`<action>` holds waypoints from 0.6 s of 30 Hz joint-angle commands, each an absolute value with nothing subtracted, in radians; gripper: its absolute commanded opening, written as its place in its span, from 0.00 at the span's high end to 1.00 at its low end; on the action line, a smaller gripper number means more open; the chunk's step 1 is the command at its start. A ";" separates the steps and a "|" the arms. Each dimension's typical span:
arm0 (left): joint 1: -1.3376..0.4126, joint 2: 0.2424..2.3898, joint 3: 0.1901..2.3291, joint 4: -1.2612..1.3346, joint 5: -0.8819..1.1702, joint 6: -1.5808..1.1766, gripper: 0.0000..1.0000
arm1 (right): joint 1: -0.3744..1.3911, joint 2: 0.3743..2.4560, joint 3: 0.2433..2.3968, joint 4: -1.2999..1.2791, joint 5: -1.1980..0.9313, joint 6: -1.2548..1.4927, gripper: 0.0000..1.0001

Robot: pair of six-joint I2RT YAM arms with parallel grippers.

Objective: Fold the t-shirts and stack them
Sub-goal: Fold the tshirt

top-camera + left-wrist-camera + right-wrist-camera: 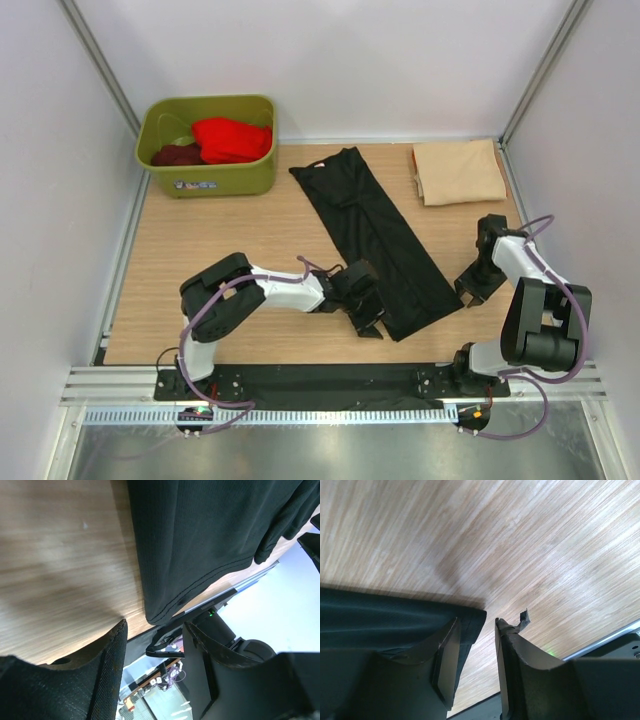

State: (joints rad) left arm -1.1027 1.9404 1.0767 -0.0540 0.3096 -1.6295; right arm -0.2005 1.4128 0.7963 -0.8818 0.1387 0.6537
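No lettering is showing clearly enough to read in any of the three views. A small pale rectangular sticker [195, 184] is sitting on the front wall of the olive-green plastic tub [245, 178] at about ten o'clock on the light wooden table [230, 230], and its print is showing only as dark specks too small to make out. A tiny white neck label [318, 164] is lying at the twelve o'clock end of the long black cloth t-shirt [385, 235], showing no legible marks.

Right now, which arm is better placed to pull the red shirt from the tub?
Left, probably: the red t-shirt sits in the tub at far left; the right gripper is far right.
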 commanded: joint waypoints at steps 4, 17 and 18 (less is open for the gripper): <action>-1.134 1.947 1.114 -0.055 0.268 -1.655 0.51 | -0.206 1.417 0.767 -0.841 0.178 0.670 0.61; -1.184 1.976 1.157 -0.104 0.154 -1.703 0.53 | -0.206 1.424 0.732 -0.779 0.193 0.667 0.63; -1.187 1.976 1.152 -0.106 0.144 -1.709 0.53 | -0.206 1.419 0.733 -0.778 0.198 0.664 0.62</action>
